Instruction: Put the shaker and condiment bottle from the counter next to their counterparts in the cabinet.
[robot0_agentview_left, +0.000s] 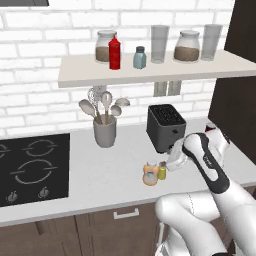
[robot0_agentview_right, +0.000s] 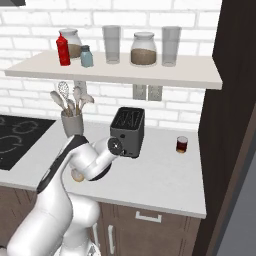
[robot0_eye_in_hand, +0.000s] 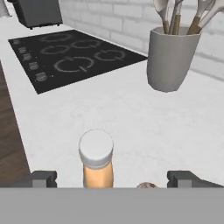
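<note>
On the pale grey-white counter (robot0_agentview_left: 100, 175), your slim tan-orange condiment bottle (robot0_eye_in_hand: 96, 162) and small yellow-olive shaker (robot0_agentview_left: 162, 171) both stand unmoved, so 0 of 2 reach the beige shelf (robot0_agentview_left: 150, 75). Your gripper (robot0_eye_in_hand: 112, 179) is spread wide, seemingly straddling the bottle.

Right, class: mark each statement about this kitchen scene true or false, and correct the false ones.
1. The red bottle stands on the shelf. True.
2. The condiment bottle is already on the shelf. False: it stands on the counter, between the open fingers of the end effector.
3. The toaster sits on the cooktop. False: it is on the counter, right of the utensil holder.
4. The yellow shaker stands beside the condiment bottle. True.
</note>
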